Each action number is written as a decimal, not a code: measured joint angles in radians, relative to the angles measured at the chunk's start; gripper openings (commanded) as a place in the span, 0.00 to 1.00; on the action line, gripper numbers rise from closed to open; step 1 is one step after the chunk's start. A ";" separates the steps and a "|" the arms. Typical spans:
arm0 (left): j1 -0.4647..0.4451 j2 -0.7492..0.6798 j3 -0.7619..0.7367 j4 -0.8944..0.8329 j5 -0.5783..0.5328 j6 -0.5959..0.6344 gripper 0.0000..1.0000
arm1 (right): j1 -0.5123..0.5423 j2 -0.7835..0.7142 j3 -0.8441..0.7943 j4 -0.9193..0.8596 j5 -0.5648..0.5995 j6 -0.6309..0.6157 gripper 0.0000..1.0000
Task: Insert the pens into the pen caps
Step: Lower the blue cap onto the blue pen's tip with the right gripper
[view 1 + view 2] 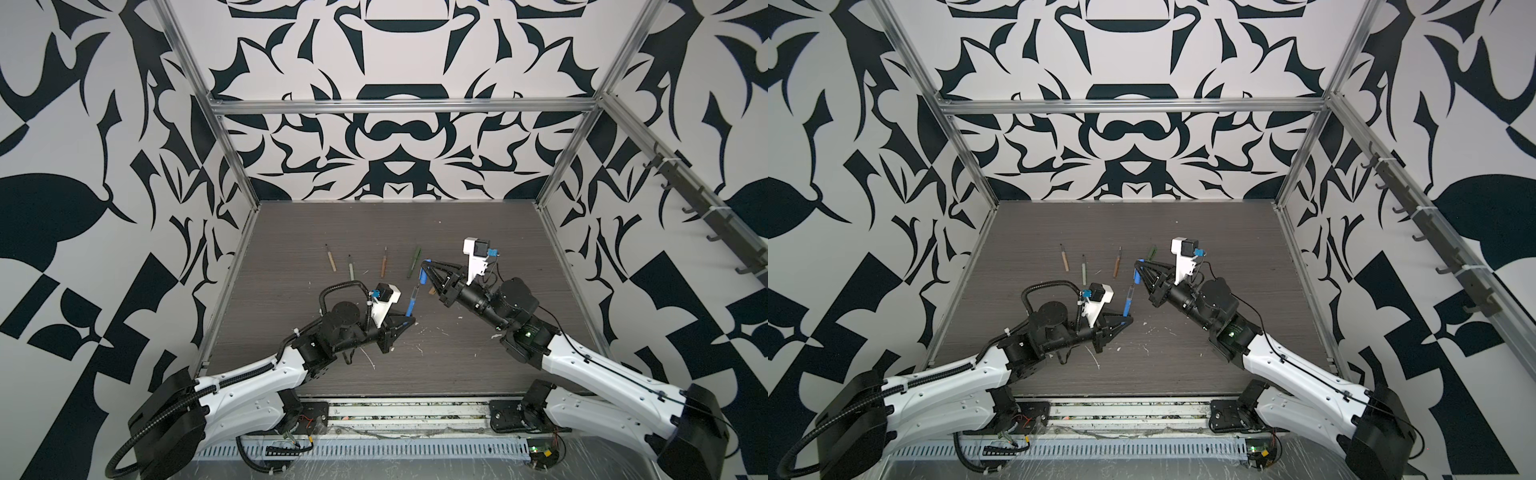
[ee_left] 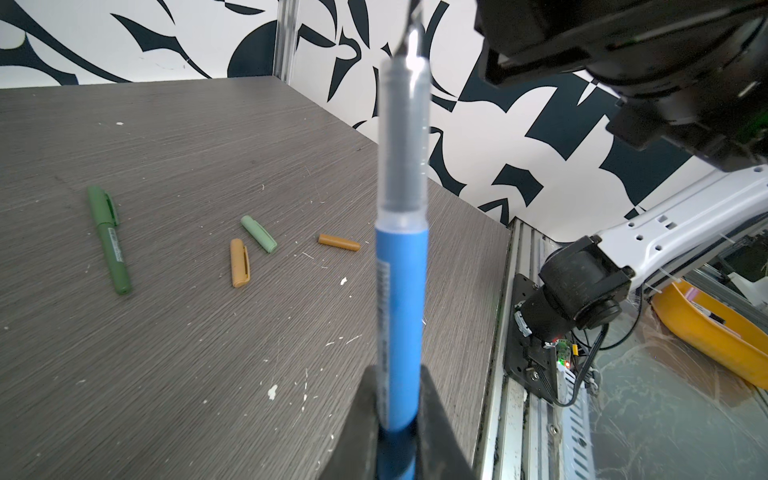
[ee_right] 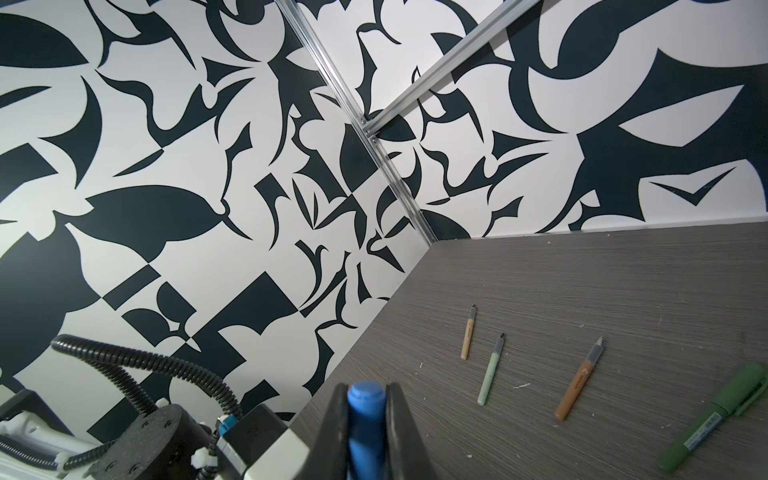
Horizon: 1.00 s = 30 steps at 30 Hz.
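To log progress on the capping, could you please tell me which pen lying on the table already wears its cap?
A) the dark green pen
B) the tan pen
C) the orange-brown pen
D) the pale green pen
A: the dark green pen lies with a clipped cap fitted over its end, while the tan pen, the pale green pen and the orange-brown pen all show bare grey tips.

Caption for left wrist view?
Left hand grips blue pen; tan cap, pale green cap, orange-brown cap and capped dark green pen on table.
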 measured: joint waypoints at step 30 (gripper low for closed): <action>-0.001 -0.006 0.009 -0.001 0.003 -0.042 0.05 | 0.016 0.027 -0.042 0.061 -0.006 0.034 0.04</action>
